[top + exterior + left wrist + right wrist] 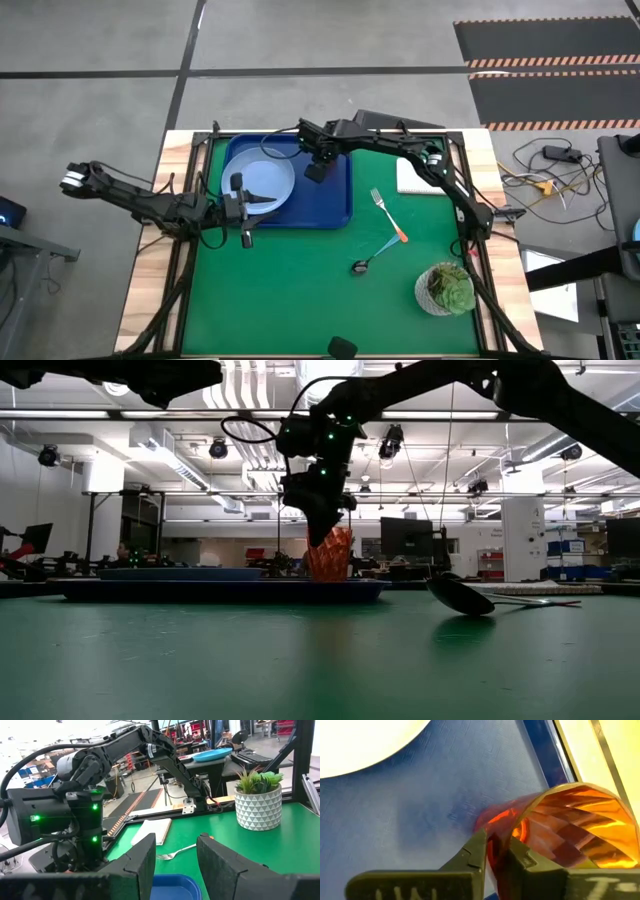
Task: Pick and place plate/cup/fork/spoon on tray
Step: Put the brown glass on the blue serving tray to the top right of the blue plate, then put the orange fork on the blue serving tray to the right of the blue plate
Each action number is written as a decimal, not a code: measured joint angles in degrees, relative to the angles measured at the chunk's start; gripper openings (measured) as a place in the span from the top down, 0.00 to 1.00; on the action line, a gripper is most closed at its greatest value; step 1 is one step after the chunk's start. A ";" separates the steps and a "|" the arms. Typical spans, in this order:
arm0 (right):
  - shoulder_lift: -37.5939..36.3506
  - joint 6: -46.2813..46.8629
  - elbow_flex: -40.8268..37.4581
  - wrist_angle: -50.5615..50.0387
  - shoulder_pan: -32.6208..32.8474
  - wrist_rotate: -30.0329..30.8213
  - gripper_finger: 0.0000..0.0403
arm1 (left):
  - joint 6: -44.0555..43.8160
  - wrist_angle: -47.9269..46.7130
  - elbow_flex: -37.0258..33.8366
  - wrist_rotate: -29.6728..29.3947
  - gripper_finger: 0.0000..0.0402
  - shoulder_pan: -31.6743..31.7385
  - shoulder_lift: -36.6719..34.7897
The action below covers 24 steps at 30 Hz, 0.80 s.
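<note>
Right wrist view: cup placement on tray in hand.
Right gripper [495, 852] pinches the wall of the translucent reddish-brown textured plastic cup [570, 827] over the dark-blue rectangular plastic tray [435, 805], beside the round pale-blue plastic plate [262, 182]. Left gripper [175, 855] stands agape near the tray. Judged next: lower, release; fork and spoon remain outside.

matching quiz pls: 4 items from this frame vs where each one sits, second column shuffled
Items:
1. plate
2. cup
3. fork
4. spoon

Places:
A. pinched by its rim in the right gripper, over the tray
B. on the green mat, nearer the succulent pot
C. lying in the tray's left part
D. on the green mat, just right of the tray

Pairs: 1-C, 2-A, 3-D, 4-B
</note>
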 joint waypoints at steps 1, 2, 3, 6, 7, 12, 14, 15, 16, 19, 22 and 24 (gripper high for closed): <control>0.00 0.04 0.00 0.00 0.00 0.04 0.91 | 0.00 0.02 0.00 0.00 0.69 0.00 0.00; 0.00 0.22 0.00 0.03 0.00 0.04 0.89 | 0.00 0.02 0.00 0.00 0.69 0.00 0.00; 0.00 0.44 0.00 0.11 0.00 0.04 0.87 | 0.00 0.01 0.00 0.00 0.69 0.00 0.00; 0.00 0.46 0.00 0.28 0.00 0.07 0.81 | 0.00 0.02 0.00 0.00 0.69 0.00 0.00; -0.02 0.46 0.00 0.33 0.00 0.07 0.79 | 0.00 0.00 0.00 0.00 0.69 0.00 0.03; -1.78 0.62 -0.04 0.24 0.01 0.07 0.75 | -0.02 0.02 0.00 0.00 0.69 0.00 0.04; -3.01 1.37 0.25 0.06 0.15 0.09 0.75 | -0.02 0.02 0.00 0.01 0.69 0.00 0.04; -3.61 1.73 0.44 -0.11 0.25 0.13 0.76 | -0.02 0.02 0.00 0.00 0.69 0.00 0.04; -4.27 1.96 0.50 -0.15 0.37 0.14 0.76 | -0.02 0.04 0.00 0.00 0.69 0.00 0.05; -6.58 3.11 0.50 -0.43 1.01 0.08 0.76 | -0.06 0.02 0.00 0.00 0.69 0.00 0.11; -9.30 3.36 0.50 -0.67 2.10 0.08 0.75 | -0.13 0.01 0.00 0.00 0.69 -0.01 0.11; -11.03 3.44 0.50 -0.76 3.25 0.10 0.76 | -0.13 0.02 0.00 0.01 0.69 0.00 0.13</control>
